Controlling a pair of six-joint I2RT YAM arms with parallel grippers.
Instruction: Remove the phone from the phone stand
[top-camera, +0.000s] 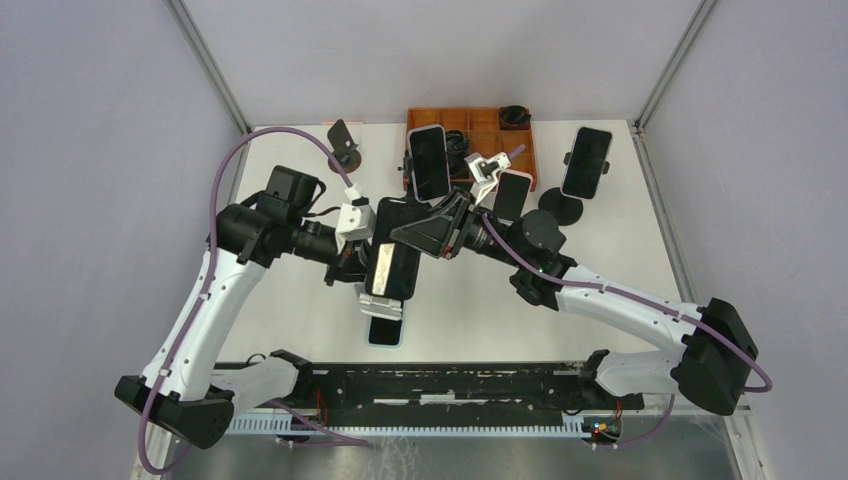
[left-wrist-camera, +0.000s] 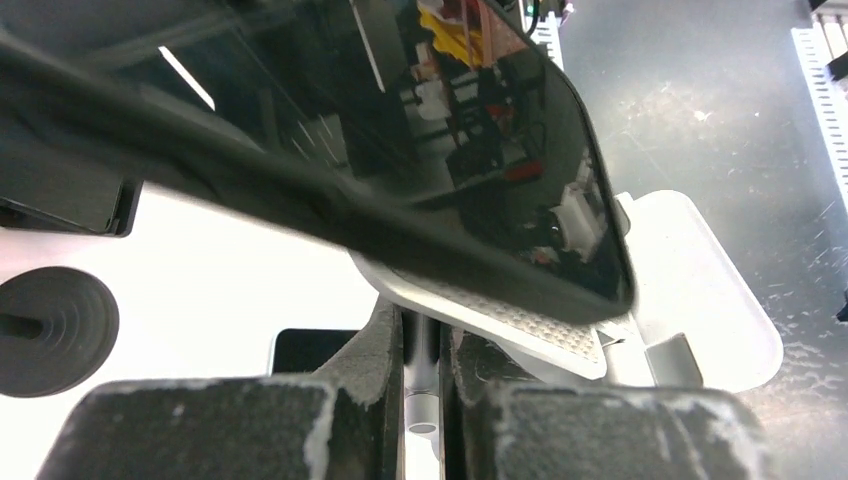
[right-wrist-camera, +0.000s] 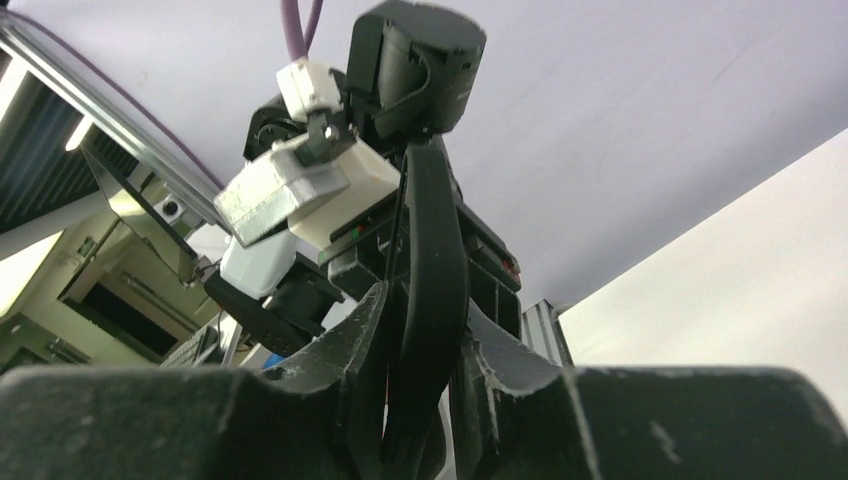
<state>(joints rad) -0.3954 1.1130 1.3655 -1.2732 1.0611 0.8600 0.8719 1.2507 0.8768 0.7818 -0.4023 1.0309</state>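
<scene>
A black phone (top-camera: 395, 255) rests on a white phone stand (top-camera: 384, 300), held up over the middle of the table. My left gripper (top-camera: 365, 280) is shut on the stand's white stem (left-wrist-camera: 421, 385), with the stand's textured plate (left-wrist-camera: 500, 315) and the phone's glossy screen (left-wrist-camera: 400, 130) just above the fingers. My right gripper (top-camera: 425, 232) comes in from the right. Its jaws (right-wrist-camera: 425, 300) are closed around the phone's right edge, one finger on each face.
Another phone (top-camera: 386, 331) lies flat on the table under the held stand. Three more phones stand on stands at the back (top-camera: 428, 160), (top-camera: 512, 195), (top-camera: 587, 160). An orange parts tray (top-camera: 480, 120) and an empty dark stand (top-camera: 345, 145) sit at the far edge.
</scene>
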